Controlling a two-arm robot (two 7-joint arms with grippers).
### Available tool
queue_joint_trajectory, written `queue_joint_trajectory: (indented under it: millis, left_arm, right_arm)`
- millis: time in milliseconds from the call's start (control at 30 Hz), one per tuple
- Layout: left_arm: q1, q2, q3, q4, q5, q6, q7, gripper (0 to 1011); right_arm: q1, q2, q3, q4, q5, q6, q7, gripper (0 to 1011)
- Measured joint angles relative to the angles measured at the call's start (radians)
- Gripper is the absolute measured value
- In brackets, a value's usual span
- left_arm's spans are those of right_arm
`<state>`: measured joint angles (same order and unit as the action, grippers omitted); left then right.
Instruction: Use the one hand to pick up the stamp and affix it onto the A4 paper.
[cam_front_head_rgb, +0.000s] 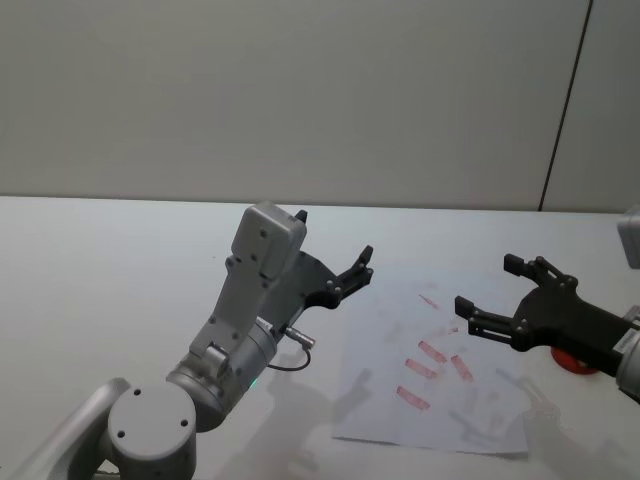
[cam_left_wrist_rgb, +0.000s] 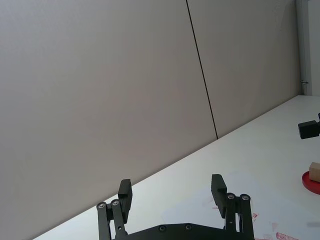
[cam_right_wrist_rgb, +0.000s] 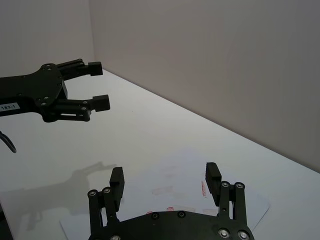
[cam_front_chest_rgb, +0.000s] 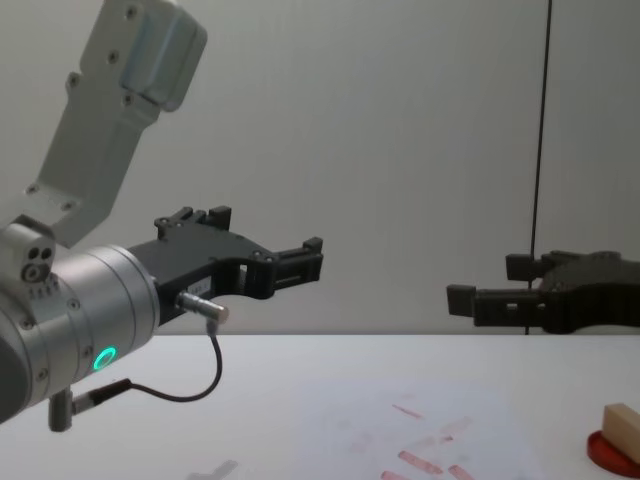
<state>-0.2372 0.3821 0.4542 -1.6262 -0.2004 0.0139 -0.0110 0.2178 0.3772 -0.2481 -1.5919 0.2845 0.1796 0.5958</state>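
Observation:
The stamp (cam_front_chest_rgb: 622, 428), a small tan wooden block, stands on a red round pad (cam_front_chest_rgb: 610, 455) at the table's right; the left wrist view also catches the stamp (cam_left_wrist_rgb: 315, 171). The A4 paper (cam_front_head_rgb: 430, 385) lies flat in front of me, with several red marks on it. My right gripper (cam_front_head_rgb: 489, 283) hovers open and empty above the paper's right side, left of the pad and apart from the stamp. My left gripper (cam_front_head_rgb: 334, 238), on the arm with a green light, is held open and empty in the air over the paper's left edge.
The white table (cam_front_head_rgb: 120, 270) runs back to a plain grey wall. A cable (cam_front_chest_rgb: 190, 385) loops under the left wrist. In the head view the red pad (cam_front_head_rgb: 575, 362) is partly hidden behind the right gripper.

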Motion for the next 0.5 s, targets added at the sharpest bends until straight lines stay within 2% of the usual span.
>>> queue_joint_trajectory:
  millis: [500]
  left_arm:
    - [0.0,0.0,0.0,0.0,0.0,0.0,0.0,1002]
  right_arm:
    - [0.0,0.0,0.0,-0.001,0.0,-0.002,0.002,1001]
